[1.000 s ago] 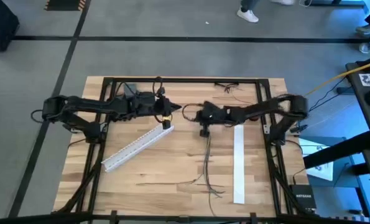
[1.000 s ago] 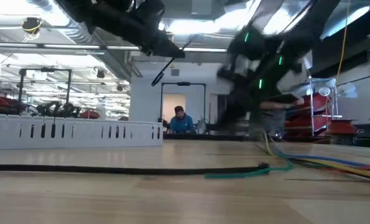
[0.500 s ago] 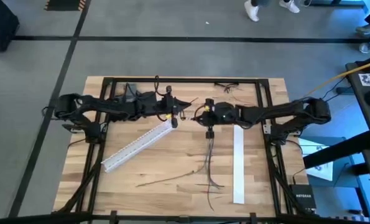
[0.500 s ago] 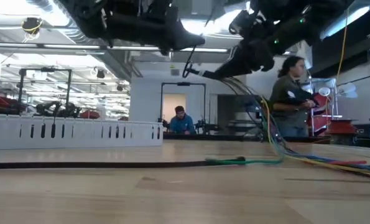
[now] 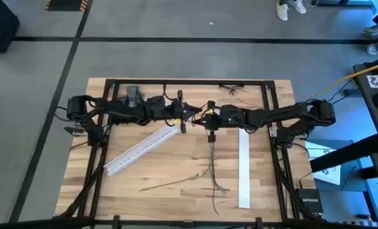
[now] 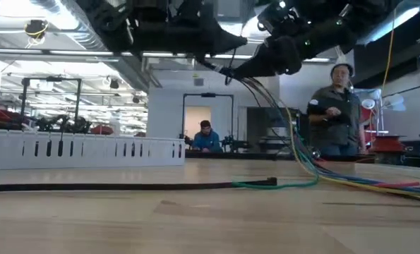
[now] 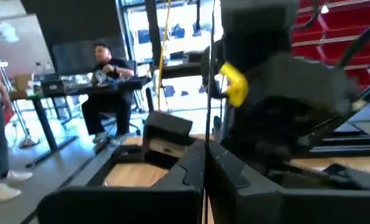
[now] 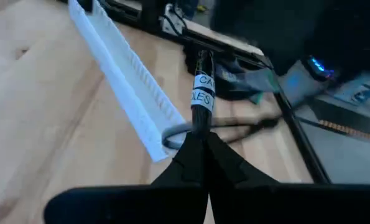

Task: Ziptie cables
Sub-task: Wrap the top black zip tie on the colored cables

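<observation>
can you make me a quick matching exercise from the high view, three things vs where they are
Things:
1. cables
2. angled white strip
3. straight white strip

Places:
A. lying slantwise under the left arm
B. hanging from the right gripper down onto the table
C. lying straight, on the table's right side

Pairs: 1-B, 2-A, 3-C

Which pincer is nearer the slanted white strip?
Left. The left pincer hangs just above the slanted strip's upper end; the right pincer, shut on the cables, sits farther off toward the table's middle.
</observation>
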Controlling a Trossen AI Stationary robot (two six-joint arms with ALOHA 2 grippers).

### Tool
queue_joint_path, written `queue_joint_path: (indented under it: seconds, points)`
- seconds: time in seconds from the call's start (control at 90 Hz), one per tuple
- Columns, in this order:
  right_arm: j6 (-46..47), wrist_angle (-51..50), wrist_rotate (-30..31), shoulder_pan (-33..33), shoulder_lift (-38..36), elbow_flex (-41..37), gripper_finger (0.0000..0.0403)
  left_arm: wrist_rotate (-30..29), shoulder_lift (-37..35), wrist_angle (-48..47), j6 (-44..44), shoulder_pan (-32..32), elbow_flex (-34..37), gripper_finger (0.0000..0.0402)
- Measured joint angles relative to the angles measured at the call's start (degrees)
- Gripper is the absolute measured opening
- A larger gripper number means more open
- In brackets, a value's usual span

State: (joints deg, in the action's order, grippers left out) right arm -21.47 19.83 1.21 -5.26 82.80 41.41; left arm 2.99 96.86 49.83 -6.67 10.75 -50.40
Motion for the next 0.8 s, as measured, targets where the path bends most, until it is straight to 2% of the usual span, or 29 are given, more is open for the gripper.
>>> queue_joint_path:
  seconds: [0.111, 0.289, 0.522, 0.622, 0.8]
  points:
    - [0.0, -0.2, 1.1, 0.0, 0.0, 0.0, 0.0001, 1.5, 1.7, 0.5, -0.9, -0.3, -2.3, 0.0]
    - [0.0, -2.4, -2.1, 0.0, 0.4, 0.0, 0.0001, 1.5, 2.0, 0.2, -2.5, 0.7, -3.8, 0.0]
    - [0.0, -4.2, 0.7, 0.0, 0.4, 0.1, 0.0005, 1.4, 2.3, -0.9, -2.1, 1.4, -4.2, 0.0]
    - [-0.4, -4.7, 0.7, 0.0, 0.5, 0.0, 0.003, 1.3, 2.4, -2.2, -2.2, 1.3, -4.2, 0.0]
    - [-0.9, -4.7, 2.4, 0.0, 0.5, 0.0, 0.0108, 1.3, 2.4, -3.3, -2.6, 1.3, -4.2, 0.0]
